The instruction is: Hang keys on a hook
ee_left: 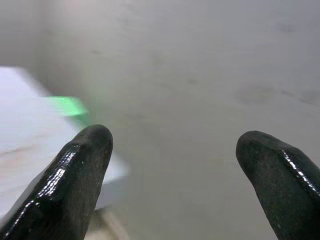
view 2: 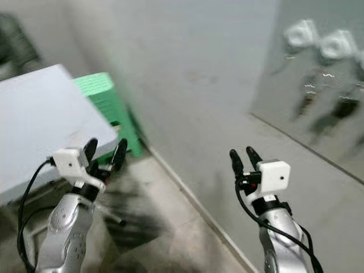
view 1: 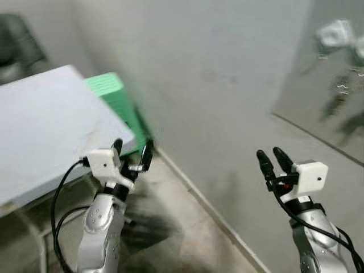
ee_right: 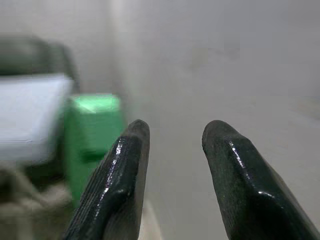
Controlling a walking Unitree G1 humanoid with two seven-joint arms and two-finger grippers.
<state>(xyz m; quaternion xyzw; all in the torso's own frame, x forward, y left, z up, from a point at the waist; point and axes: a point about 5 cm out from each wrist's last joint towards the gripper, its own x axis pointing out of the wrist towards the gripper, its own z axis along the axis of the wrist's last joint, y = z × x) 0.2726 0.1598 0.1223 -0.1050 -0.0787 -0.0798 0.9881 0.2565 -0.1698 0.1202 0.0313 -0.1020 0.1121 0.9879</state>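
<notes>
My left gripper [view 1: 132, 151] is raised at the lower left, beside the corner of a pale table [view 1: 45, 125], open with nothing between its fingers [ee_left: 75, 175]. My right gripper [view 1: 271, 157] is raised at the lower right in front of a bare grey wall [view 1: 216, 74], its two fingers [ee_right: 122, 180] a little apart with nothing in the gap. The head views are blurred.
A green plastic stool [view 1: 116, 99] stands against the wall behind the table's corner. White hooks with keys hanging from them are on the right wall. The wall meets a mottled floor [view 1: 170, 227] along a line running down to the right.
</notes>
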